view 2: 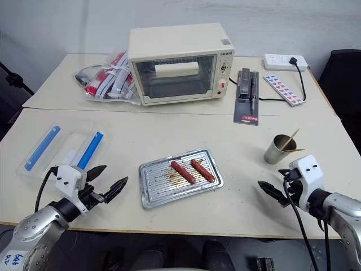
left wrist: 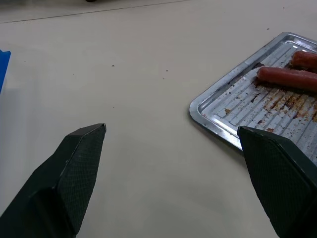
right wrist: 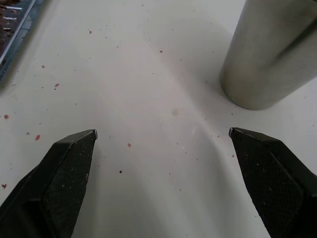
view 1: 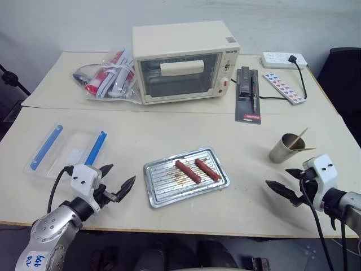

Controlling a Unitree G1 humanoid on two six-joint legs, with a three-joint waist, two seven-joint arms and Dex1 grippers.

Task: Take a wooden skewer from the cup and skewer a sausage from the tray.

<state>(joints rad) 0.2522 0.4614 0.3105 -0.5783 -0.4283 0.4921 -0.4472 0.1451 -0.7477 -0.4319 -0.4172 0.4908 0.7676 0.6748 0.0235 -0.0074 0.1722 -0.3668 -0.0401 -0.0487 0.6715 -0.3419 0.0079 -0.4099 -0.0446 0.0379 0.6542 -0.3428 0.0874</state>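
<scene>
Lying beyond the left gripper's [view 1: 117,182] spread, empty jaws, two glossy reddish-brown sausages [view 1: 188,171] share a ribbed, grease-marked tray [view 1: 163,195]; right gripper [view 1: 286,182] gapes too.

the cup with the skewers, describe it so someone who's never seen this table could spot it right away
Start at the cream toaster oven at the back of the table, then come forward along the right side. The cup stands there, right of the silver tray: a dull grey metal tumbler, the one upright container, with wooden skewers poking out.
</scene>
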